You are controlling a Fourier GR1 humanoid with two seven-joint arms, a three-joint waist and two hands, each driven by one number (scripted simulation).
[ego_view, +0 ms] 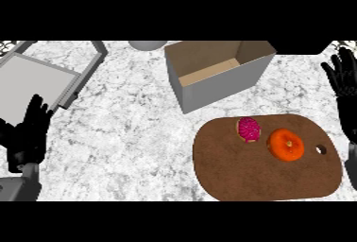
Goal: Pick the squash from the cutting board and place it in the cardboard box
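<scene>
Resting at the view's 9 o'clock edge, the left hand (28,130) stands with fingers straight and up, released and holding nothing, its tips overlapping the lower corner of a grey tray (31,80). At 3 o'clock the right hand (345,75) is likewise open and empty, fingers up, partly cut off by the edge. The orange squash (286,144) lies on the brown cutting board (258,175) toward its 2 o'clock part, just beside a pink, speckled item (248,129) whose kind is hard to make out. The cardboard box (216,71) stands open at the board's 11 o'clock, near but apart from it. A grey round object (145,45) at 12 o'clock is cut off. Bare marbled table (132,142) lies open between the left hand and the board.
</scene>
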